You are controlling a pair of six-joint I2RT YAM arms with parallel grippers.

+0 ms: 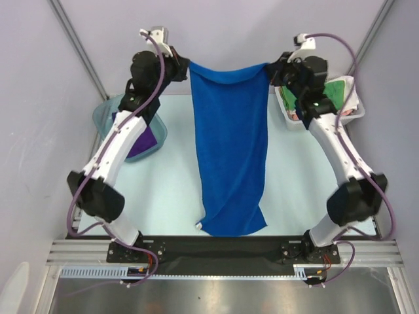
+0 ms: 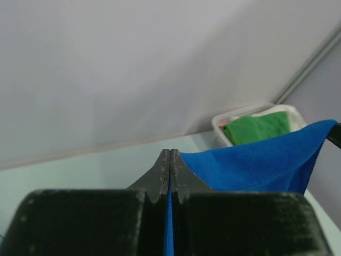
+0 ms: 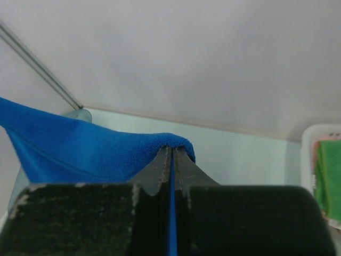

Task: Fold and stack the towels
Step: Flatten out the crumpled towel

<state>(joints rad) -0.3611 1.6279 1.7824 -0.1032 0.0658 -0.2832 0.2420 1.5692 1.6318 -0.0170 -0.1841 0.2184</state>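
**Left claw** (image 2: 169,156): fingers pressed together, clamped on one top corner of the blue towel (image 1: 230,150). A thin strip of blue cloth shows between the fingers in the wrist view. Held raised over the far side of the worktop (image 1: 163,190).

**Right claw** (image 3: 171,152): likewise clamped, on the opposite top corner, with cloth bunched over its tips.

**Blue towel**: spread between the two claws, its top edge sagging slightly. It hangs as one long panel toward the near edge. The lower end lies on the worktop, creased. A small white tag (image 1: 199,226) sits at its near-left corner.

**Green towel** (image 1: 337,91): in the white basket (image 1: 286,112), far right, just beside the right arm.

**Purple towel** (image 1: 143,140): in the translucent teal tub (image 1: 103,116), far left, partly hidden by the left arm.
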